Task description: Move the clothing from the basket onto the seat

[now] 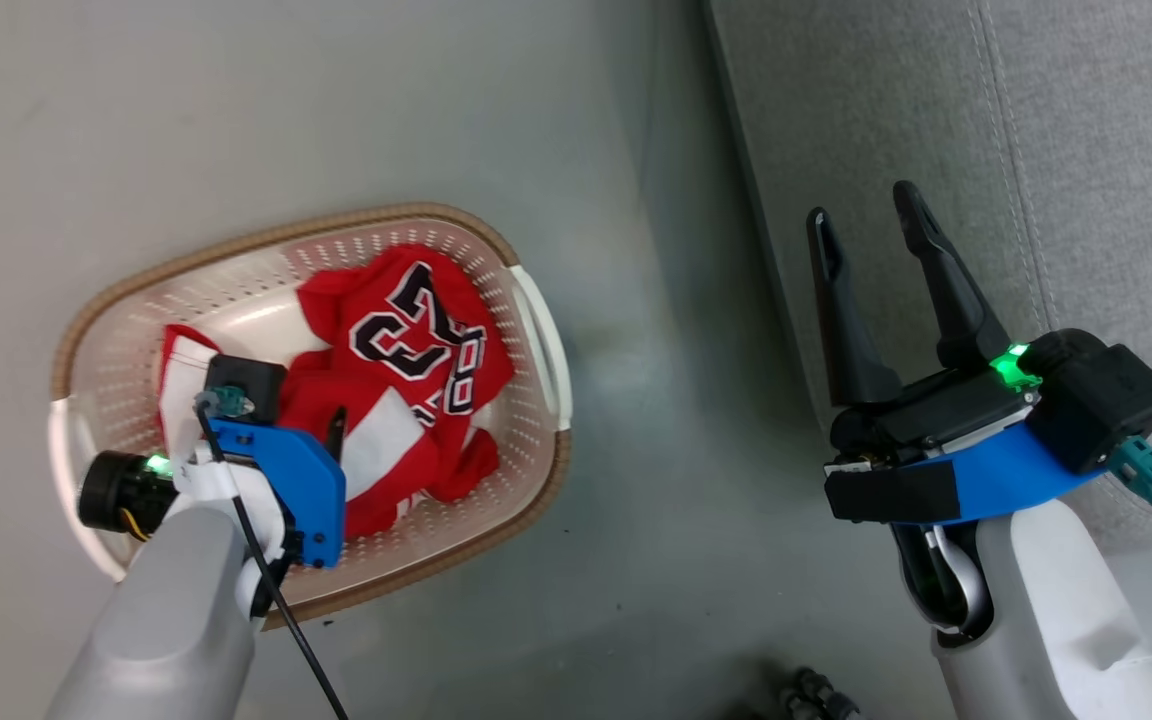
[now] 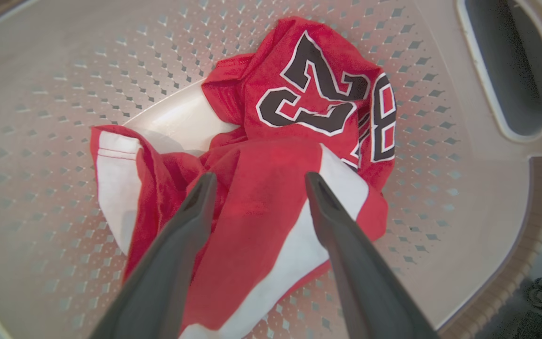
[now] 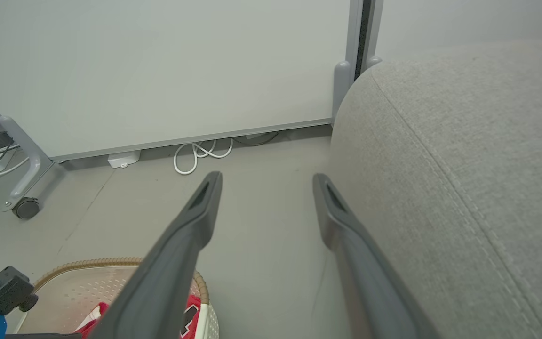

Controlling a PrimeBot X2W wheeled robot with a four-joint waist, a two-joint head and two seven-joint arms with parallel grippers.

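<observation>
The cream basket (image 1: 376, 213) stands on the floor at the left and holds both red garments. The one with black numerals (image 2: 318, 94) lies toward the far side. The one with the broad white stripe (image 2: 261, 235) is bunched nearer me. My left gripper (image 2: 259, 178) is down inside the basket, open, with its fingers spread just above the striped garment and nothing between them. My right gripper (image 1: 862, 205) hangs open and empty by the front edge of the light-grey seat (image 1: 1086, 150), fingers pointing away from me.
Grey floor (image 1: 656, 420) separates the basket from the seat. In the right wrist view a white panel wall (image 3: 158, 70) stands beyond, with coiled white cables (image 3: 200, 153) at its foot and a caster (image 3: 25, 207) at the left. A dark object (image 1: 816, 695) lies near my base.
</observation>
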